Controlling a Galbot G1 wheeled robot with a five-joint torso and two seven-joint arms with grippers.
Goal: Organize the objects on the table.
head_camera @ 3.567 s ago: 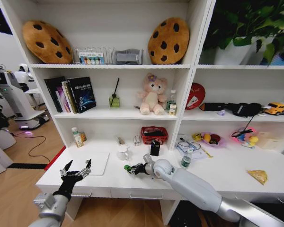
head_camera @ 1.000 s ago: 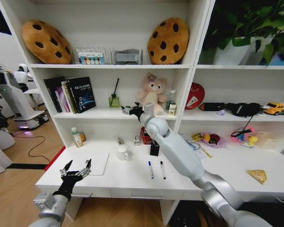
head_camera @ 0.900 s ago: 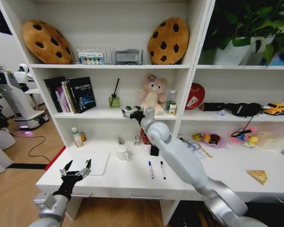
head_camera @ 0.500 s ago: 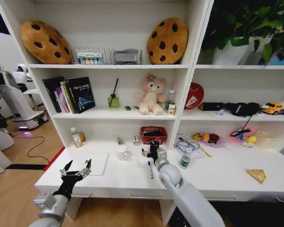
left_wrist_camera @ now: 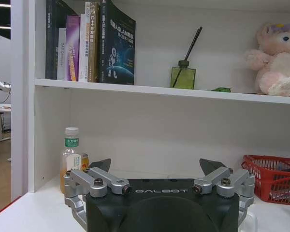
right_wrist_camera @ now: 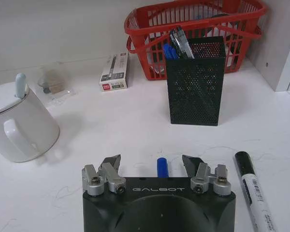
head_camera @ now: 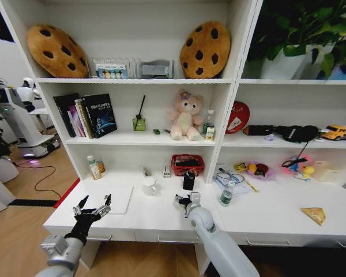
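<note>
Straddling blue-capped pen [right_wrist_camera: 162, 166] | right gripper [right_wrist_camera: 152, 164] fingers wide | left gripper [left_wrist_camera: 156, 166] fingers wide, idle

Blue-capped pen [right_wrist_camera: 162, 167]: cap end visible between my right hand's [right_wrist_camera: 151, 164] spread fingers, barrel hidden under the hand body. Second pen [right_wrist_camera: 254, 190]: lower end cut off by the picture's edge. White mug [right_wrist_camera: 20, 123]: one side cut off. Red basket [right_wrist_camera: 193, 30]: top rim cut off. Small green item on the shelf [head_camera: 156, 131]: too small to identify. Pen holder's [right_wrist_camera: 195, 79] contents: partly hidden.
</note>
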